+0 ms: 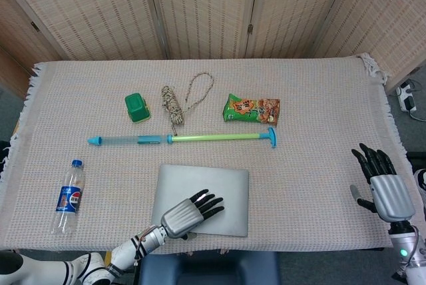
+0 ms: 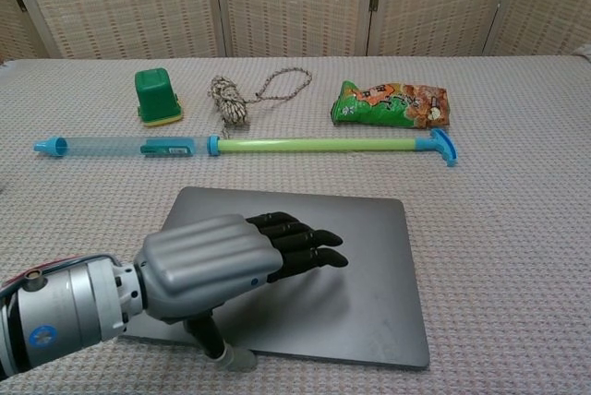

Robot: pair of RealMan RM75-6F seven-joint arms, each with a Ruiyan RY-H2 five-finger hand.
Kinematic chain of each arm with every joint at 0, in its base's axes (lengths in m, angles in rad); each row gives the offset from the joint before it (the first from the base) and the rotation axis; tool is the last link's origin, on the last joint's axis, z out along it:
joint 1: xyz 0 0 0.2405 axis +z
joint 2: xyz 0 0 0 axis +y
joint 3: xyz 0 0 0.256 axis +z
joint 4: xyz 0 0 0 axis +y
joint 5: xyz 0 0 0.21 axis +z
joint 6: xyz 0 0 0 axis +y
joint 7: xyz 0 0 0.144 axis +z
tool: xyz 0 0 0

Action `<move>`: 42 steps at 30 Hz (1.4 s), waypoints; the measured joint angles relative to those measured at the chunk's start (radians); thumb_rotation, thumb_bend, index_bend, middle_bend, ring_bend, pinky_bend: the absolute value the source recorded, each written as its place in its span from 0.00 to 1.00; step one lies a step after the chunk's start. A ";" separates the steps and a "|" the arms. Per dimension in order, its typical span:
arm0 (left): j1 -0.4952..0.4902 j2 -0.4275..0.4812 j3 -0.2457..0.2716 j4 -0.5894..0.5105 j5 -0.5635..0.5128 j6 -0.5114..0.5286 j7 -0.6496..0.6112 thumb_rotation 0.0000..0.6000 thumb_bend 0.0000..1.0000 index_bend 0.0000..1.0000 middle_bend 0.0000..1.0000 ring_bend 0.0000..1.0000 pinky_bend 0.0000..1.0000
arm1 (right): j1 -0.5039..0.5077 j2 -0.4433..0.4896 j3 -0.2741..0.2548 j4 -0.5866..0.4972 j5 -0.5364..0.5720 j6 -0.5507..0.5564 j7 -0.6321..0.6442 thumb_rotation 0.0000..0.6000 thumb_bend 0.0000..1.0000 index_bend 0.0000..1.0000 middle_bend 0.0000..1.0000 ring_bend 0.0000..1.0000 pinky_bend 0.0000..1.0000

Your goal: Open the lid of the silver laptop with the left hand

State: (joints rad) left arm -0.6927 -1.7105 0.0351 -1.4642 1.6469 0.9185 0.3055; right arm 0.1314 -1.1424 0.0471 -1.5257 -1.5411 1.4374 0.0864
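The silver laptop lies closed and flat near the table's front edge, also in the chest view. My left hand is over its front-left part. Its fingers stretch out low over the lid, pointing right and away. The thumb hangs down at the laptop's front edge; whether it touches the lid's rim is unclear. My right hand hovers at the table's right edge, fingers apart and holding nothing, and shows only in the head view.
Behind the laptop lies a long blue and green pole. Further back are a green cup, a coil of rope and a snack bag. A Pepsi bottle lies at the front left.
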 measured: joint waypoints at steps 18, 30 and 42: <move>0.014 -0.032 0.013 0.063 0.020 0.079 -0.001 1.00 0.46 0.08 0.07 0.01 0.00 | -0.003 -0.005 -0.007 -0.004 -0.011 0.004 -0.005 1.00 0.44 0.00 0.00 0.01 0.00; 0.045 -0.105 -0.005 0.197 0.084 0.265 -0.073 1.00 0.55 0.06 0.08 0.01 0.00 | 0.003 -0.001 -0.042 -0.014 -0.112 0.028 0.032 1.00 0.44 0.00 0.00 0.04 0.00; 0.052 -0.164 -0.106 0.308 0.094 0.421 -0.121 1.00 0.58 0.06 0.09 0.00 0.00 | 0.056 0.000 -0.124 -0.003 -0.308 0.036 0.180 1.00 0.43 0.00 0.02 0.11 0.02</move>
State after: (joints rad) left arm -0.6404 -1.8747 -0.0705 -1.1560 1.7412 1.3396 0.1846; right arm 0.1871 -1.1422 -0.0765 -1.5289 -1.8487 1.4734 0.2660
